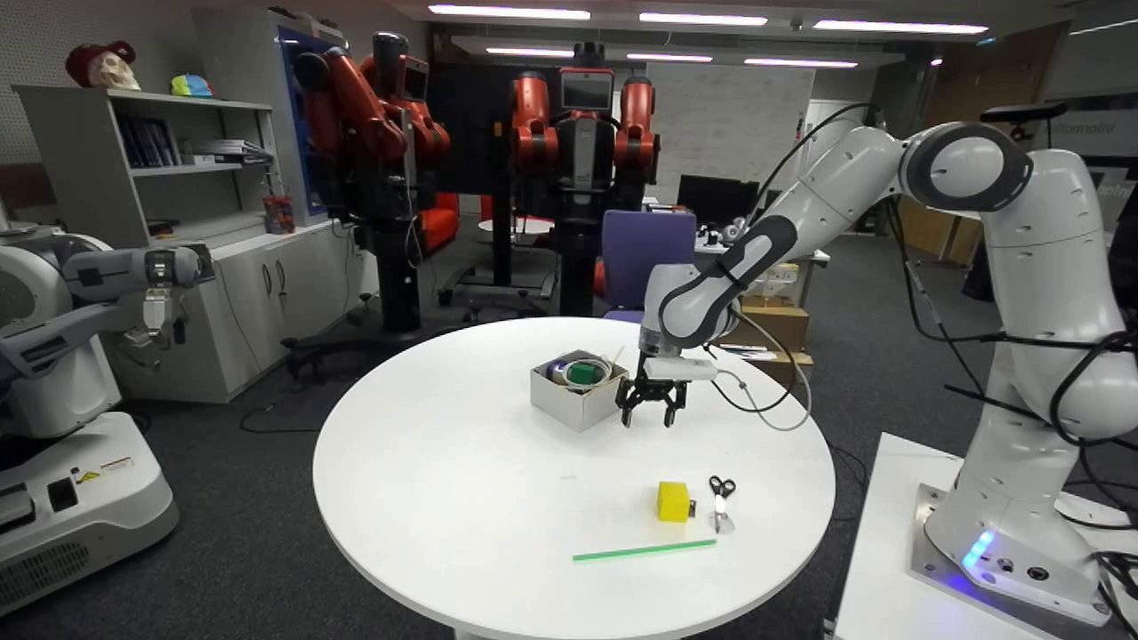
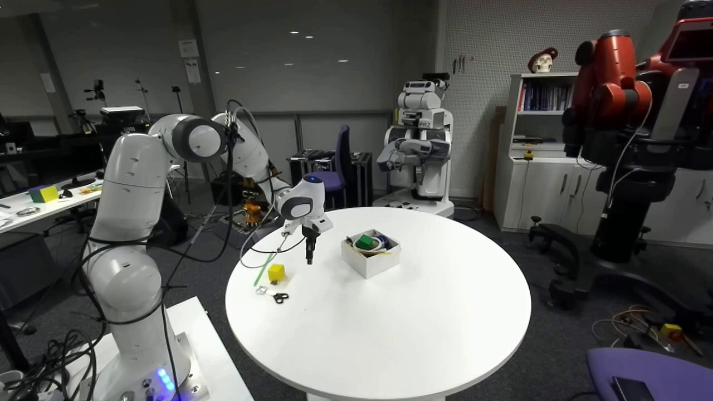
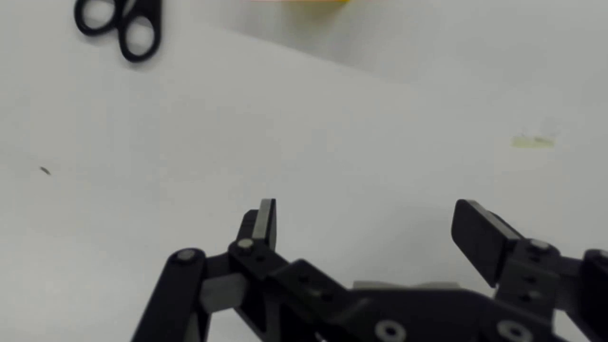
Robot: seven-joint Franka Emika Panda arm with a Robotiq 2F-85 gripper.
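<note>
My gripper (image 1: 647,420) points down, open and empty, above the round white table (image 1: 427,498). It also shows in an exterior view (image 2: 309,259) and in the wrist view (image 3: 365,213), with bare tabletop between its fingers. The nearest thing is an open white box (image 1: 565,409), beside it in both exterior views (image 2: 361,263). The box holds a green block (image 2: 365,242), a pale coiled cable and other items partly hidden. A yellow cube (image 1: 673,502) stands apart from the gripper, next to black-handled scissors (image 1: 722,487). The scissors' handles (image 3: 151,9) show in the wrist view.
A green stick (image 1: 645,550) lies near the yellow cube. A small dark object (image 1: 693,508) is beside the cube. A loose cable (image 1: 791,428) hangs from the arm near the tabletop. Red robots (image 1: 582,133) and a purple chair (image 1: 647,244) stand behind the table.
</note>
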